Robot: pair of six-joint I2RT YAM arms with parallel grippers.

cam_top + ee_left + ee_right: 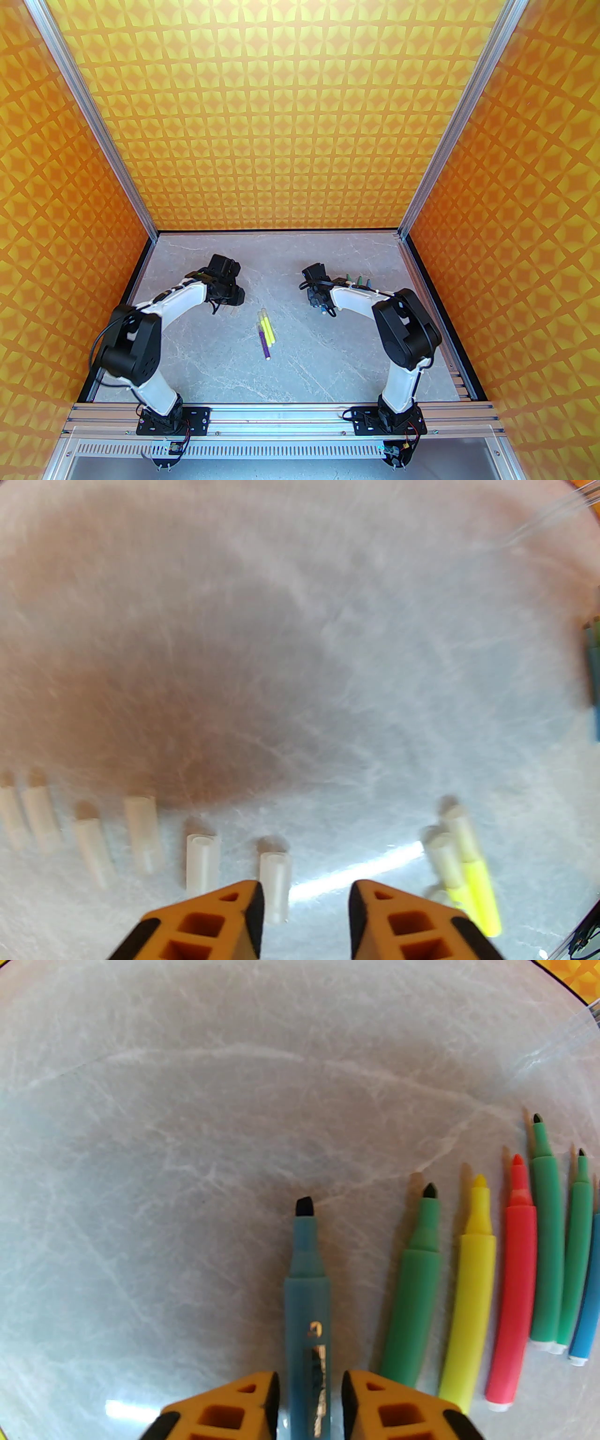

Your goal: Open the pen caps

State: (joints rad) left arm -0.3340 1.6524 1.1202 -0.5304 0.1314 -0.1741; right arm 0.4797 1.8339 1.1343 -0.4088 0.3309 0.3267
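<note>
Most pen caps (202, 862) lie pulled in a row, the left gripper (305, 902) spread, the right gripper (310, 1391) parted around a bared blue pen (307, 1278), while three capped pens (266, 333) wait.

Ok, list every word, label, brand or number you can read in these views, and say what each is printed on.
Silver foil print along the barrel of the uncapped teal-blue plastic marker: smeared by glare and too blurred to read.
No other text, number or sign can be made out in the three views.
</note>
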